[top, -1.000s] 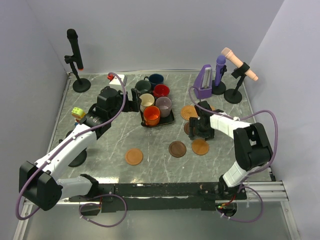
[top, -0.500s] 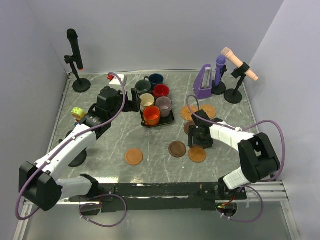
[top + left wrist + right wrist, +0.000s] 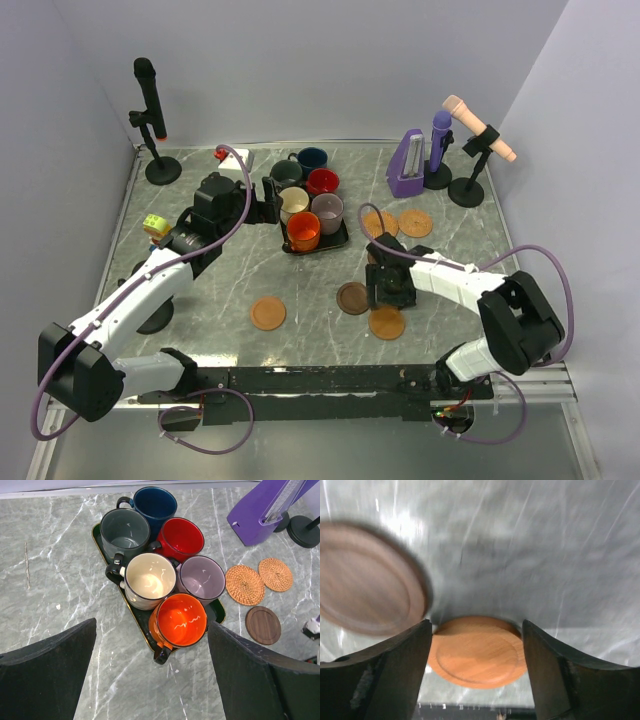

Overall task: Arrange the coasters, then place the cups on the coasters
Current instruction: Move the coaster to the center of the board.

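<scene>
Six cups stand packed on a black tray (image 3: 134, 625): navy (image 3: 155, 505), grey-green (image 3: 124, 532), red (image 3: 181, 537), cream (image 3: 149, 577), mauve (image 3: 201, 577) and orange (image 3: 181, 620). My left gripper (image 3: 152, 625) hangs open just left of the tray (image 3: 345, 238), its jaws empty. My right gripper (image 3: 476, 630) is open around a tan coaster (image 3: 477, 652), low near the table's front (image 3: 386, 322). A dark brown coaster (image 3: 352, 298) lies just to its left, blurred in the right wrist view (image 3: 367, 585). Another tan coaster (image 3: 268, 313) lies further left. Two woven coasters (image 3: 244, 584) (image 3: 275, 574) and a second brown one (image 3: 263, 625) lie right of the tray.
A black microphone on a stand (image 3: 150, 110) is at the back left. A purple metronome (image 3: 407, 165), a purple microphone (image 3: 438, 140) and a peach microphone (image 3: 480, 130) stand at the back right. A yellow-green toy (image 3: 155, 225) sits at the left edge.
My right gripper has moved toward the front and slightly left, pushing the tan coaster along, now beside the brown coaster. The left arm has not moved.
</scene>
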`<state>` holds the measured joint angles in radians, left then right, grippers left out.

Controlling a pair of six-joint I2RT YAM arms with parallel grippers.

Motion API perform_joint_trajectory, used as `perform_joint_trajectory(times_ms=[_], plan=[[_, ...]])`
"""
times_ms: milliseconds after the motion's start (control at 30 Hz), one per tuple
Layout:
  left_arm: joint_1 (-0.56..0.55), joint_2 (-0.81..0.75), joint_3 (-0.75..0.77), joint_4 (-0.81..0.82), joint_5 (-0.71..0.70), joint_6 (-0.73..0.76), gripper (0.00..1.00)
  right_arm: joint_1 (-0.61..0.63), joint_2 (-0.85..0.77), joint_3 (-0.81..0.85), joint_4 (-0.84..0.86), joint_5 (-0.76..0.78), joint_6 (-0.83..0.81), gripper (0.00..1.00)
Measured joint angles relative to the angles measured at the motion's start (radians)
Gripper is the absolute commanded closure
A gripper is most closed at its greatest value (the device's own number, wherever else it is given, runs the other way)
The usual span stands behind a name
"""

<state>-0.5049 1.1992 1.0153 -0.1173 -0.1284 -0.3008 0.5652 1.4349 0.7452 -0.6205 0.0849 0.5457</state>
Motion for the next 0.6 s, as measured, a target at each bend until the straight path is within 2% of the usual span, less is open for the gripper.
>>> perform_joint_trajectory(times_ms=[67,233,433,600], plan=[[0.0,0.0,0.0,0.0,0.0,0.0,0.04,0.016,-0.015,0.0,-0.034,-0.011,0.012,0.14],[0.0,0.0,0.0,0.0,0.0,0.0,0.03,0.028,-0.085,0.03,-0.106,-0.019,0.019,0.13],[0.0,0.0,0.0,0.0,0.0,0.0,0.03,0.028,-0.077,0.11,-0.09,-0.014,0.011,0.18],[0.0,0.0,0.0,0.0,0.0,0.0,0.03,0.028,-0.003,0.138,-0.051,-0.014,0.004,0.24]])
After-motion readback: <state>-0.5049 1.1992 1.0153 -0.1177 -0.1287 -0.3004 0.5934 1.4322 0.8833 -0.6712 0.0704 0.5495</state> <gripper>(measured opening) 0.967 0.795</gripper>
